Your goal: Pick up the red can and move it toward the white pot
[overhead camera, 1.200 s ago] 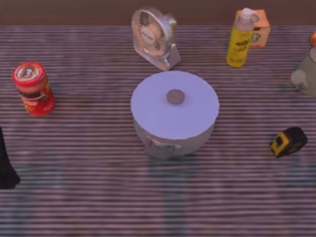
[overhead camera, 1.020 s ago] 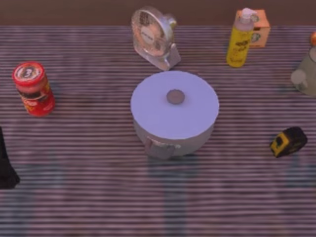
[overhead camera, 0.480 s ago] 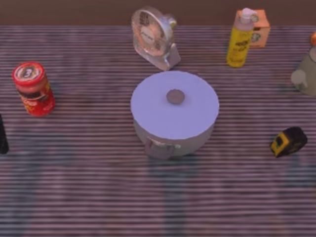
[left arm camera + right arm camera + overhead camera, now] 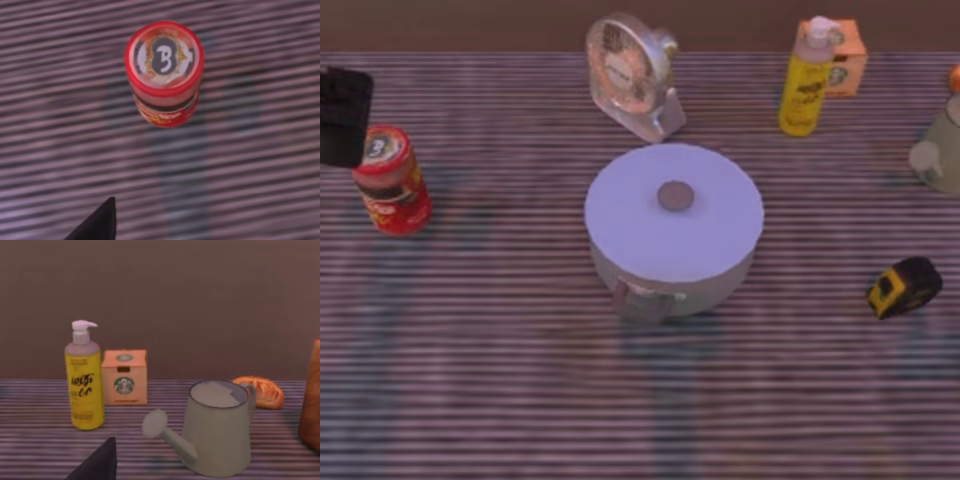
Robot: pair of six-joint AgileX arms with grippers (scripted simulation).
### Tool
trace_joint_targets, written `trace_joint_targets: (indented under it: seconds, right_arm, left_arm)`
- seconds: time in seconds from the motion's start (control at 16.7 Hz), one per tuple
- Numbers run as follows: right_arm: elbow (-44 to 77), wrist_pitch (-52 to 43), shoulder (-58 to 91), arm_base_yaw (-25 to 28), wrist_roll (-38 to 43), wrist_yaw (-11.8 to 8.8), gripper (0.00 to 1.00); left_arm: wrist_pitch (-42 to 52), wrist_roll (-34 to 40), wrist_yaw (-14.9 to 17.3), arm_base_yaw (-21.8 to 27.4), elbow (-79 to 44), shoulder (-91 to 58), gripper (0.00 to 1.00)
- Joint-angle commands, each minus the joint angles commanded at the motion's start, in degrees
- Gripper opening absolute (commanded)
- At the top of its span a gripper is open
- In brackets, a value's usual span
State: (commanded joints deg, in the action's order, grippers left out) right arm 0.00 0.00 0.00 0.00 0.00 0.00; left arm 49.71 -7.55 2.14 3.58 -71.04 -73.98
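Note:
The red can (image 4: pixel 390 182) stands upright near the table's left edge, its red-and-white top showing. In the left wrist view the red can (image 4: pixel 164 72) is seen from above, out ahead of the camera. My left gripper (image 4: pixel 342 116) is a dark shape hovering over the can's far-left side and overlapping its top rim. The white pot (image 4: pixel 673 225), with its flat lid, grey knob and front handle, sits at the table's centre, well to the right of the can. My right gripper (image 4: pixel 97 465) shows only as a dark tip in the right wrist view and is out of the top view.
A desk fan (image 4: pixel 630 75) stands behind the pot. A yellow pump bottle (image 4: pixel 805 80) and an orange box (image 4: pixel 845 55) are at the back right. A pale watering can (image 4: pixel 940 150) is at the right edge and a yellow-black tape measure (image 4: pixel 903 287) in front of it. Bread (image 4: pixel 257 390) lies behind the watering can.
My left gripper has moved from the table's left edge, in front of the can, toward the back, and now hangs over the can's top. The can and pot have not moved.

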Motion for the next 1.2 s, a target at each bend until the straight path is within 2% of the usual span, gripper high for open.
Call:
trace_joint_targets:
  seconds: [0.36,0.66,0.9,1.2]
  right_arm:
    - [0.0,0.0,0.0,0.0,0.0,0.0,1.00]
    - [0.0,0.0,0.0,0.0,0.0,0.0,1.00]
    - [0.0,0.0,0.0,0.0,0.0,0.0,1.00]
    - [0.0,0.0,0.0,0.0,0.0,0.0,1.00]
  left_arm:
    - [19.9,-2.0,-0.7,-0.8,-32.3,-36.2,1.00]
    - [29.4,-2.7,-1.7,-2.0,-52.8,-58.3,1.00]
    - [32.3,-2.9,-2.2,-2.6,-60.5,-66.0,1.00]
    - [32.5,-2.9,-2.2,-2.7,-60.9,-66.5,1.00]
